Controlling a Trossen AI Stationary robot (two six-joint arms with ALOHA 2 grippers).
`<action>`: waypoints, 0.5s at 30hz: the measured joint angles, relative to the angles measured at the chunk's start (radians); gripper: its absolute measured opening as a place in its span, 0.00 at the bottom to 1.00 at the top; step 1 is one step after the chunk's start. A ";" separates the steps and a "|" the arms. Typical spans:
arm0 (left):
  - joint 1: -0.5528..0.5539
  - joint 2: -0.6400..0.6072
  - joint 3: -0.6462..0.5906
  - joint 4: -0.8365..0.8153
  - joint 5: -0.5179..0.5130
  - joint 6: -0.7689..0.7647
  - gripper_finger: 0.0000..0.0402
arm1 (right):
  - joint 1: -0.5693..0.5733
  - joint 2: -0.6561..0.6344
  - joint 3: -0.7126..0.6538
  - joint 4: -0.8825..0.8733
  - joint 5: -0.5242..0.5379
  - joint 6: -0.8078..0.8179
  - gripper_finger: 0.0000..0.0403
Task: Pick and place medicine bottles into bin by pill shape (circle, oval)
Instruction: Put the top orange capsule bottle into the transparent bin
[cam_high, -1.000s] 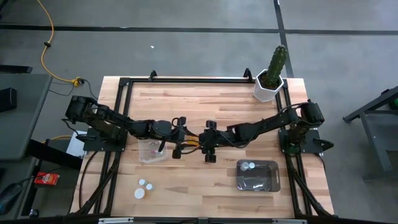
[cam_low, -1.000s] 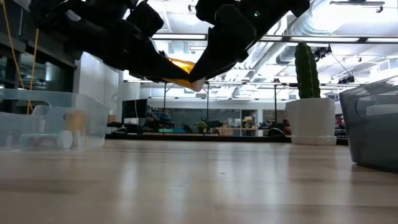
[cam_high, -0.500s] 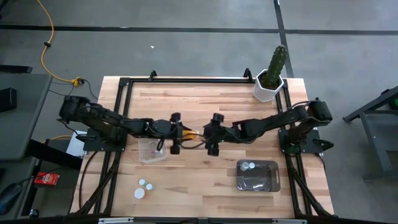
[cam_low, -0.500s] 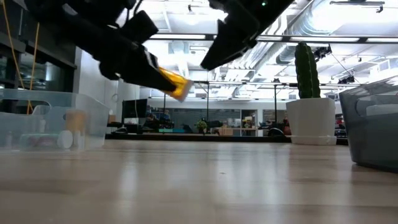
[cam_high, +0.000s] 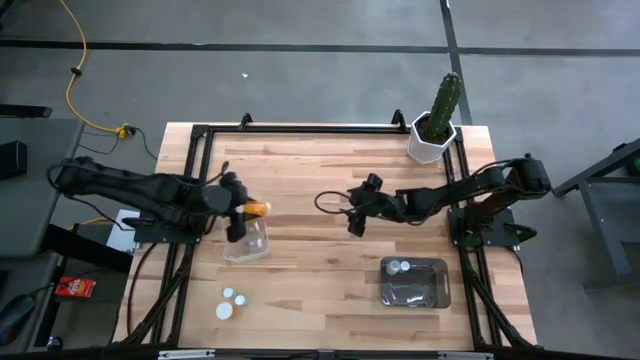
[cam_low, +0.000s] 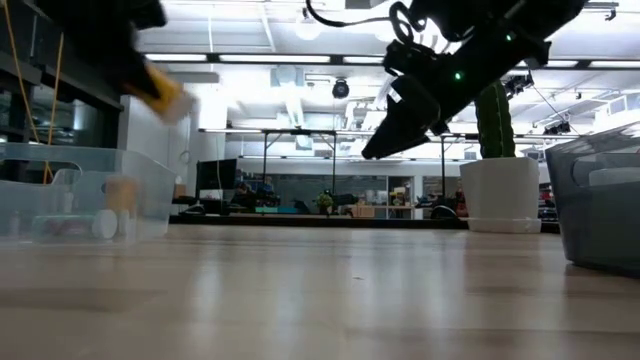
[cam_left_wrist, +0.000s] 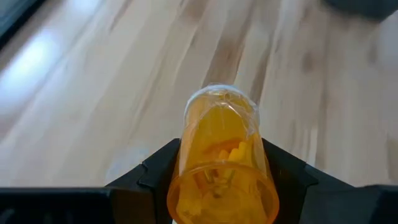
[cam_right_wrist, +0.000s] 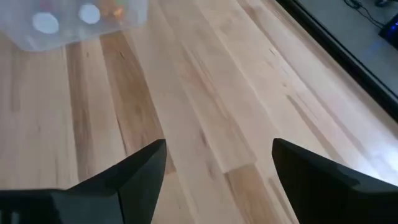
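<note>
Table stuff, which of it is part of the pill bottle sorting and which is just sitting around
Part of the job:
- orange bottle, held in the left claw
- clear bin below it
- grey bin with white-capped bottles
- loose white-capped bottles near the front edge
- right claw, open and empty

Just sitting around:
- cactus in white pot

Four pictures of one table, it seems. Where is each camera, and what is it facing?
High view: overhead, looking straight down; both arms show, left gripper holding the orange bottle above the clear bin.
Low view: at tabletop height, looking across at the cactus pot; the arms show overhead.
Left wrist view: on the left arm, looking past its fingers at the orange bottle.
Right wrist view: on the right arm, over bare wood toward the clear bin; right gripper open.
Shared: the clear bin, in the high, low and right wrist views.
</note>
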 joint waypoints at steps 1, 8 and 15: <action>-0.013 -0.003 0.015 -0.069 -0.004 -0.043 0.41 | -0.002 0.000 -0.009 0.014 -0.003 0.000 0.71; -0.057 0.078 0.035 -0.386 0.097 -0.290 0.41 | -0.002 0.000 -0.013 0.048 -0.007 -0.001 0.71; -0.053 0.237 0.035 -0.470 0.093 -0.343 0.41 | -0.002 0.000 -0.013 0.054 -0.007 -0.002 0.71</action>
